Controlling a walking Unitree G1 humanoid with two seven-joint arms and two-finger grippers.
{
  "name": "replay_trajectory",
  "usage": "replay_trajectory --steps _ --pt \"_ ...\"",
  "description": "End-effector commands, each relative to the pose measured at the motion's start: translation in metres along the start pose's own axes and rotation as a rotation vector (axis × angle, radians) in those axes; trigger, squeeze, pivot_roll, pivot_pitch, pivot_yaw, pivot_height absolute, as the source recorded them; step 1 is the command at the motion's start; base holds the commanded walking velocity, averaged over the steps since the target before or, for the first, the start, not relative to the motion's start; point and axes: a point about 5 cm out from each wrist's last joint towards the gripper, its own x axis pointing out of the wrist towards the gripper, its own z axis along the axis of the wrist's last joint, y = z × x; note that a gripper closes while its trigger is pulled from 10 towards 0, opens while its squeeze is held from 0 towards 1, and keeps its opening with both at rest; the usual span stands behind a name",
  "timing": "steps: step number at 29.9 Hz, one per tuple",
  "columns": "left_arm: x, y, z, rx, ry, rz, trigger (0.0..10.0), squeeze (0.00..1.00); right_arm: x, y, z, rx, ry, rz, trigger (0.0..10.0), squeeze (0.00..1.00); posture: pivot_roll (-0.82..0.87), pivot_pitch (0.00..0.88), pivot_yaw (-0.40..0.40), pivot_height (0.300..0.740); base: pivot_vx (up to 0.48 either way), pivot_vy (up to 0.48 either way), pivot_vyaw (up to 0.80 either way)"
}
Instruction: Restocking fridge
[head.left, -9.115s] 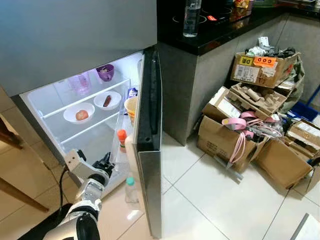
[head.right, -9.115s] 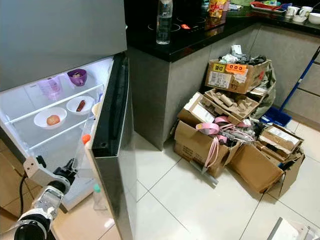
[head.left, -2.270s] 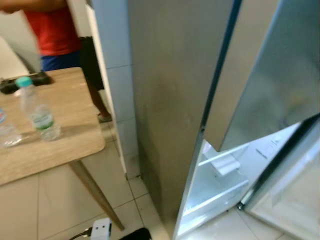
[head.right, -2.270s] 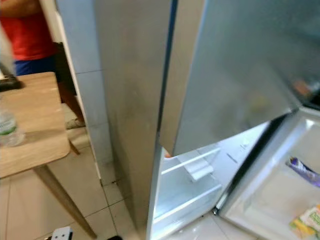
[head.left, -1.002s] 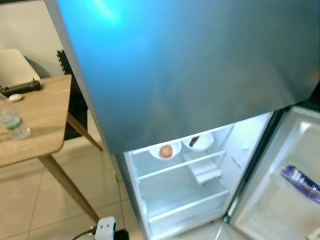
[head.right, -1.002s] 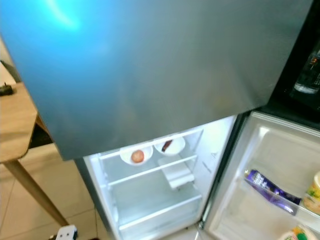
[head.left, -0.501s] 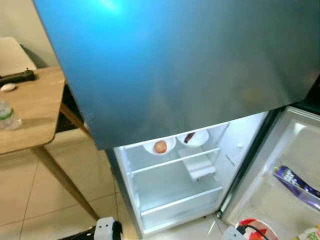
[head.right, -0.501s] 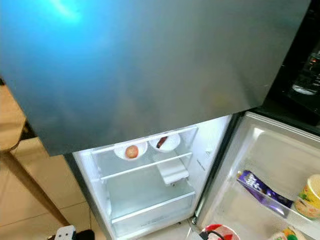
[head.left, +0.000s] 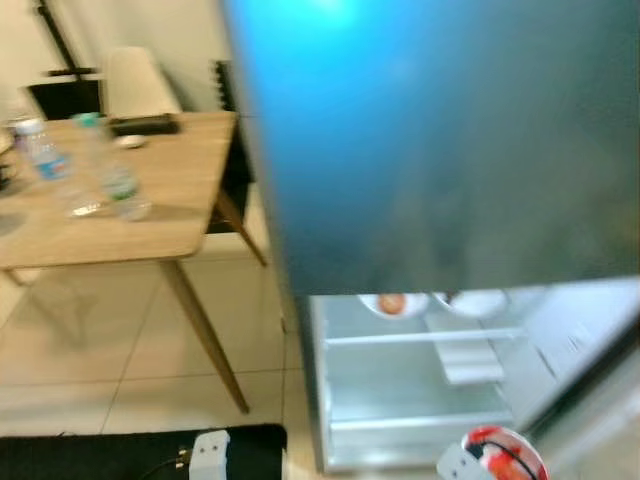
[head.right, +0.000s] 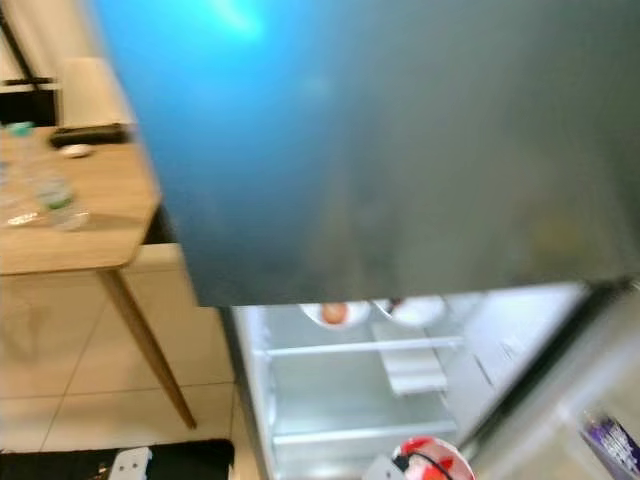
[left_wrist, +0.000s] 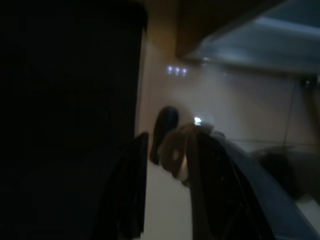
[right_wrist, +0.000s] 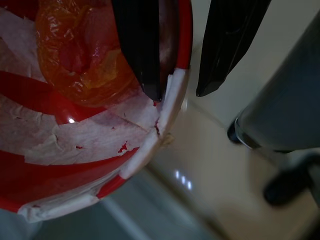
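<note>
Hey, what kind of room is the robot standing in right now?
Likely a home kitchen or dining area: an open fridge with small bowls of food on a shelf, a wooden table holding water bottles, and a tiled floor.

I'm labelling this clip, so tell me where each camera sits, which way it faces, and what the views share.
Left eye view: on the head, looking down at the open fridge, wooden table and bottles.
Right eye view: same head, same scene; the red and white bowl rises at the bottom edge.
Left wrist view: along the left hand, very dark, toward dim floor.
Right wrist view: along the right hand, whose fingers straddle the bowl's rim.
Shared: the bowl, in the eye views and the right wrist view.
</note>
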Motion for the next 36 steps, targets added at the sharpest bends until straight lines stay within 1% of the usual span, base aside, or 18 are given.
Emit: replay_trajectory --steps 1,2,4,6,10,17,27,33,36 --pt "-0.0026 0.0004 -0.0142 -0.003 0.047 0.004 10.0 0.0 -0.0009 -0.0028 -0.0033 0.011 0.011 -0.021 10.0 0.0 -0.05 0.001 0.0 0.74 0.0 0.0 0.79" --pt "-0.0027 0.0003 -0.0146 -0.002 0.049 0.002 10.0 0.0 -0.0012 -0.0034 -0.0043 0.006 0.016 -0.031 10.0 0.0 -0.05 0.001 0.0 0.74 0.0 0.0 0.79" --pt "-0.0027 -0.0003 -0.0149 0.0 0.052 -0.008 10.0 0.0 -0.0017 -0.0052 -0.0063 0.028 0.022 -0.057 10.0 0.0 -0.05 0.0 -0.001 0.74 0.0 0.0 0.0" --pt "-0.0026 -0.001 -0.0148 0.015 0.054 -0.018 10.0 0.0 -0.0018 -0.0056 -0.0069 0.011 0.027 -0.062 10.0 0.0 -0.05 0.002 0.003 0.74 0.0 0.0 0.0" --pt "-0.0024 -0.0021 -0.0149 0.024 0.06 -0.033 10.0 0.0 -0.0019 -0.0054 -0.0072 0.01 0.028 -0.062 10.0 0.0 -0.05 0.001 0.004 0.74 0.0 -0.441 0.0" --pt "-0.0023 -0.0022 -0.0147 0.009 0.058 -0.032 10.0 0.0 -0.0018 -0.0052 -0.0069 0.015 0.025 -0.063 10.0 0.0 -0.05 0.001 0.006 0.74 0.0 -0.455 0.0" --pt "-0.0023 -0.003 -0.0159 -0.003 0.063 -0.038 10.0 0.0 -0.0016 -0.0046 -0.0065 0.01 0.026 -0.064 10.0 0.0 -0.04 0.0 0.006 0.74 0.0 0.0 0.0" --pt "-0.002 -0.0072 -0.0184 0.022 0.077 -0.074 10.0 0.0 -0.0011 -0.006 -0.0049 -0.005 0.033 -0.074 10.0 0.0 -0.04 0.0 0.005 0.74 0.0 0.0 0.0" --pt "-0.002 -0.0072 -0.0184 0.019 0.075 -0.074 10.0 0.0 -0.0009 -0.0064 -0.0044 -0.007 0.032 -0.075 10.0 0.0 -0.04 0.0 0.004 0.74 0.0 0.0 0.0"
